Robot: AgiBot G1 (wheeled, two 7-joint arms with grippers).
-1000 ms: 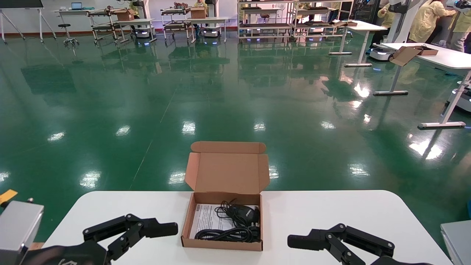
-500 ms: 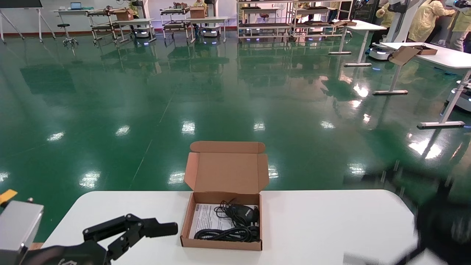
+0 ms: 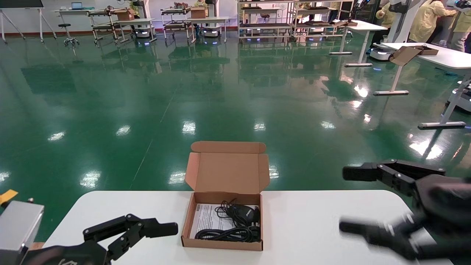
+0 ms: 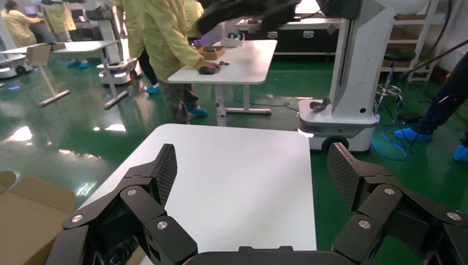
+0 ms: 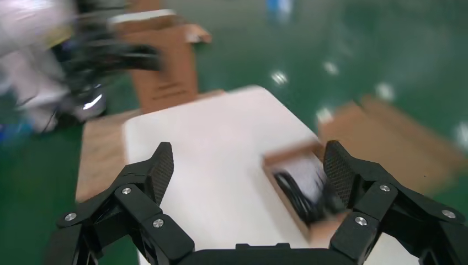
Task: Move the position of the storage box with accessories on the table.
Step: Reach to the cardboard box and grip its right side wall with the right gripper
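The brown cardboard storage box [image 3: 222,243] stands at the middle of the white table [image 3: 312,217] with its lid [image 3: 227,172] upright and open. Inside lie a black mouse [image 3: 244,212], a black cable bundle [image 3: 224,234] and a white paper sheet [image 3: 206,217]. My left gripper [image 3: 162,230] is open and empty, high over the table to the left of the box. My right gripper [image 3: 345,200] is open wide and empty, raised above the table's right part, well apart from the box. In the right wrist view the box [image 5: 311,229] shows beyond the open gripper [image 5: 248,165].
The table's far edge drops to the green floor. Other white desks [image 3: 438,55] with another cardboard box [image 3: 404,55] and people stand far right. A grey block [image 3: 18,224] sits at the left edge. The left wrist view shows bare tabletop [image 4: 237,182] between the fingers.
My right gripper has risen slightly from high over the table in front and right of the box, swung right and upward, and now stands turned with its fingers spread. The box and left gripper have not moved.
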